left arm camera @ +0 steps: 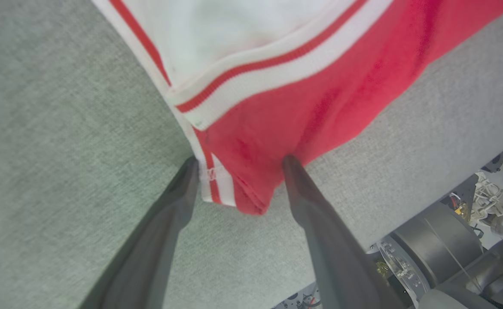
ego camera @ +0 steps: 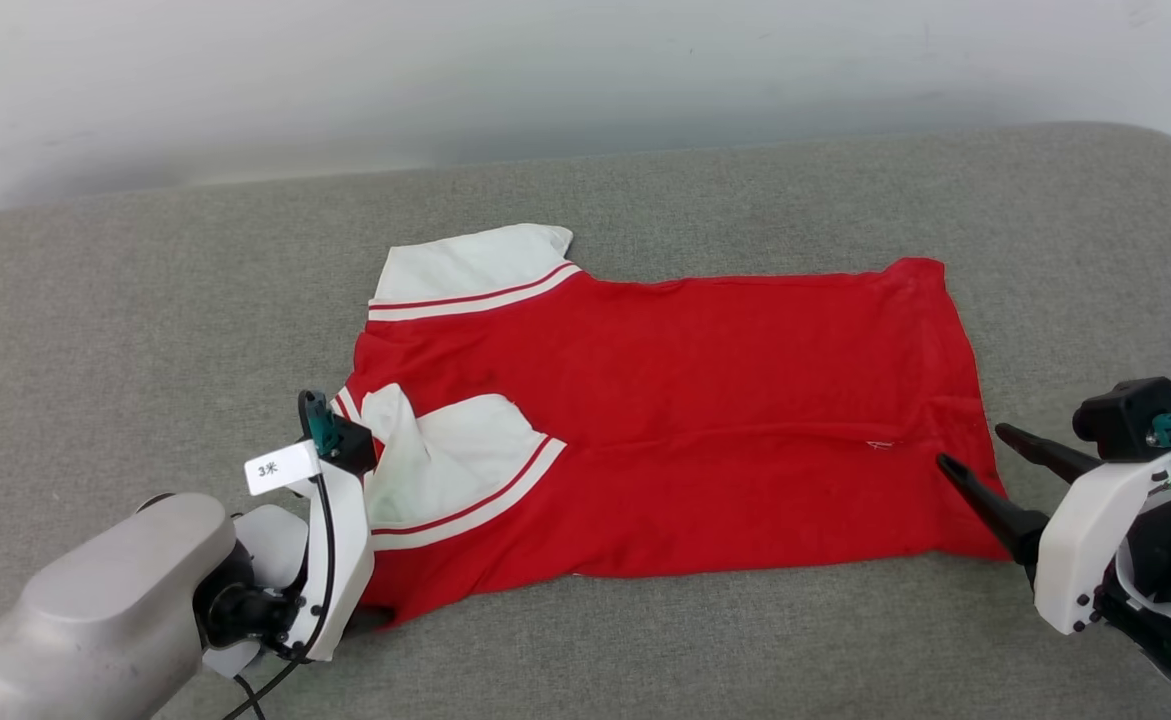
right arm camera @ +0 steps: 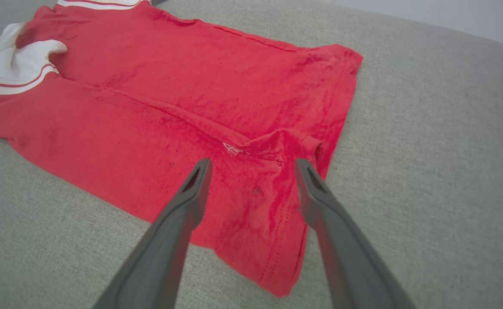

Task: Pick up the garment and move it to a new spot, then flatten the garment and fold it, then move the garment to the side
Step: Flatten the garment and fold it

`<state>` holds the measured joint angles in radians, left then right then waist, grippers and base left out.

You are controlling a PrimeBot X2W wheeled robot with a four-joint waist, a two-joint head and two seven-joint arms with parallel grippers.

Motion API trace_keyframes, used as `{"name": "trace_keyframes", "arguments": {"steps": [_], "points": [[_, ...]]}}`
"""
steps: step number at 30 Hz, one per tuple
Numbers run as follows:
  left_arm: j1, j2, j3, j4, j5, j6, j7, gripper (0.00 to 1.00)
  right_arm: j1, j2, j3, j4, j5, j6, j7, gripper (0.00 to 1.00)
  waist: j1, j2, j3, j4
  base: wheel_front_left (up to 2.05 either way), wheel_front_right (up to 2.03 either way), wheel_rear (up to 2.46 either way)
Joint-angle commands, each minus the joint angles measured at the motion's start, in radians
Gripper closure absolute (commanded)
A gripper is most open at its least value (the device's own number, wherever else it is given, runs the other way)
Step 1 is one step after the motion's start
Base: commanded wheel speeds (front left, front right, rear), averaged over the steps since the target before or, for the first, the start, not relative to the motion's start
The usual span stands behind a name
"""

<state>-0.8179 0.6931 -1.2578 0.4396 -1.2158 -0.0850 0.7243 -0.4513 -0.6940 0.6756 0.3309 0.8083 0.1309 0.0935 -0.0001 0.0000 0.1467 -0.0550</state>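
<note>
The red sports-jersey shirt of thin soft fabric (ego camera: 685,420) lies nearly flat on the grey woven cushion (ego camera: 145,300). Its long axis runs left to right across the head view, with the white, stripe-trimmed sleeves at the left end and the hem at the right. The near sleeve (ego camera: 445,460) is folded in over the red body, and a raised crease runs the shirt's length.

The 2 arms sit at opposite ends of that axis. The left pincer (left arm camera: 240,165) is released, with its 2 dark fingers spread on either side of the near-left corner, where striped trim meets red cloth, right at the cushion surface. The right pincer (right arm camera: 253,165) is also released and holds nothing, its fingers spread above the middle of the hem edge, where the cloth puckers at a small white stitch.

Judging by this, each arm takes its own near corner, and the fold then goes away from the robot, across the short axis. The limp knit will likely sag and drag between the grips.
</note>
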Motion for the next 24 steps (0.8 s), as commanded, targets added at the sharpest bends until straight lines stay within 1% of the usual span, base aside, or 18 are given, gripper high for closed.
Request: {"name": "trace_keyframes", "arguments": {"steps": [1, 5, 6, 7, 11, 14, 16, 20, 22, 24], "points": [[0.041, -0.016, -0.01, 0.031, 0.007, -0.007, -0.004, 0.0, -0.014, 0.009, 0.005, 0.004, -0.002, 0.0, 0.002, 0.0, 0.0001, 0.0, 0.007, -0.008, 0.0, 0.0, 0.0], [0.072, -0.034, -0.017, 0.064, 0.009, -0.016, -0.012, 0.0, -0.023, 0.006, 0.012, 0.006, 0.006, -0.001, 0.002, 0.0, 0.0001, 0.0, 0.008, -0.013, 0.0, 0.0, 0.0], [0.078, -0.038, -0.018, 0.072, 0.012, -0.018, -0.013, 0.51, -0.026, 0.001, 0.014, 0.007, 0.008, 0.0, 0.002, 0.0, 0.0001, 0.0, 0.006, -0.013, 0.0, 0.0, 0.0], [0.082, -0.04, -0.02, 0.08, 0.012, -0.023, -0.015, 1.0, -0.029, -0.004, 0.016, 0.009, 0.008, 0.0, 0.002, 0.0, 0.0001, 0.0, 0.003, -0.012, 0.0, 0.0, 0.0], [0.082, -0.039, -0.016, 0.084, 0.001, -0.035, -0.028, 1.0, -0.058, -0.034, 0.028, -0.004, 0.018, 0.0, 0.026, 0.0, 0.0001, 0.0, -0.019, -0.006, 0.0, 0.0, 0.0], [0.069, -0.016, -0.006, 0.065, -0.004, -0.039, -0.043, 1.0, -0.09, -0.081, 0.064, -0.036, 0.023, 0.0, 0.093, 0.0, 0.0001, 0.0, -0.039, -0.001, 0.0, 0.0, 0.0], [0.059, 0.003, -0.004, 0.043, 0.005, -0.041, -0.053, 1.0, -0.116, -0.123, 0.104, -0.066, 0.033, 0.0, 0.175, 0.0, 0.0001, 0.0, -0.051, 0.002, 0.0, 0.0, 0.0], [0.043, 0.039, 0.0, -0.007, 0.006, -0.042, -0.065, 1.0, -0.173, -0.198, 0.173, -0.122, 0.091, -0.001, 0.379, 0.0, 0.0001, 0.0, -0.061, 0.007, 0.0, 0.0, 0.0], [0.033, 0.049, 0.001, -0.029, 0.007, -0.042, -0.067, 1.0, -0.194, -0.22, 0.196, -0.124, 0.113, -0.001, 0.467, 0.0, 0.0001, 0.0, -0.057, 0.012, 0.0, 0.0, 0.0], [0.025, 0.058, 0.002, -0.045, 0.01, -0.043, -0.069, 1.0, -0.213, -0.221, 0.203, -0.105, 0.141, 0.0, 0.54, 0.0, 0.0001, 0.0, -0.049, 0.015, 0.0, 0.0, 0.0]]}}
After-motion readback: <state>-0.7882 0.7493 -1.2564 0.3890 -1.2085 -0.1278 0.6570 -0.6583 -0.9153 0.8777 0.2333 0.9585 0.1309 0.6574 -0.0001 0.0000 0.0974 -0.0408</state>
